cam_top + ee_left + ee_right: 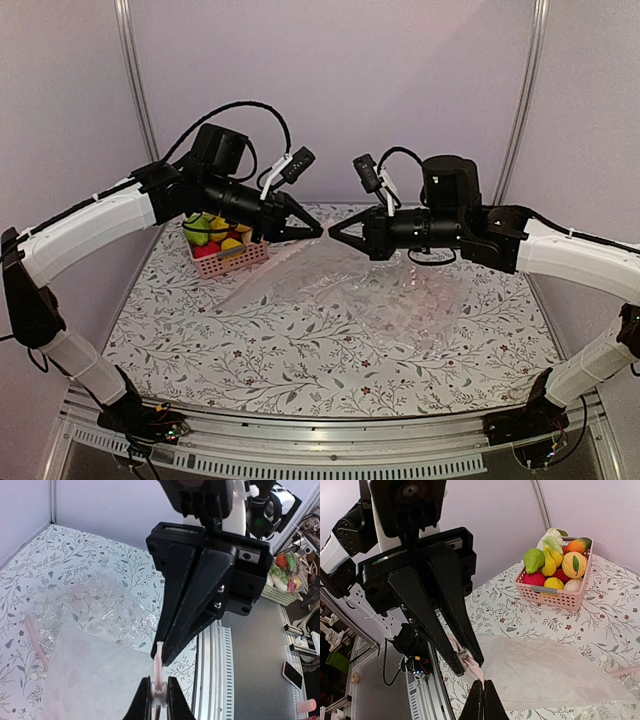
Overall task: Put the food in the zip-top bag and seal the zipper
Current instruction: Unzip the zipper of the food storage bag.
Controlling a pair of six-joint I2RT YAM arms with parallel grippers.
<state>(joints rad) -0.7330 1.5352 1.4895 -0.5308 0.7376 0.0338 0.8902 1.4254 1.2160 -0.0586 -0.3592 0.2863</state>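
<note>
Left wrist — both jaws pinch the clear zip-top bag [95, 680] by its pinkish zipper [158, 666].

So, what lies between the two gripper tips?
A short stretch of pink zipper, pinched by the left gripper and right gripper; clearest in the left wrist view.

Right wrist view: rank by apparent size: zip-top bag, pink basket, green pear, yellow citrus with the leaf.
1. zip-top bag: largest, though it lies nearest the camera, which inflates it.
2. pink basket.
3. green pear and yellow citrus: they look alike, so no ranking between them.
</note>
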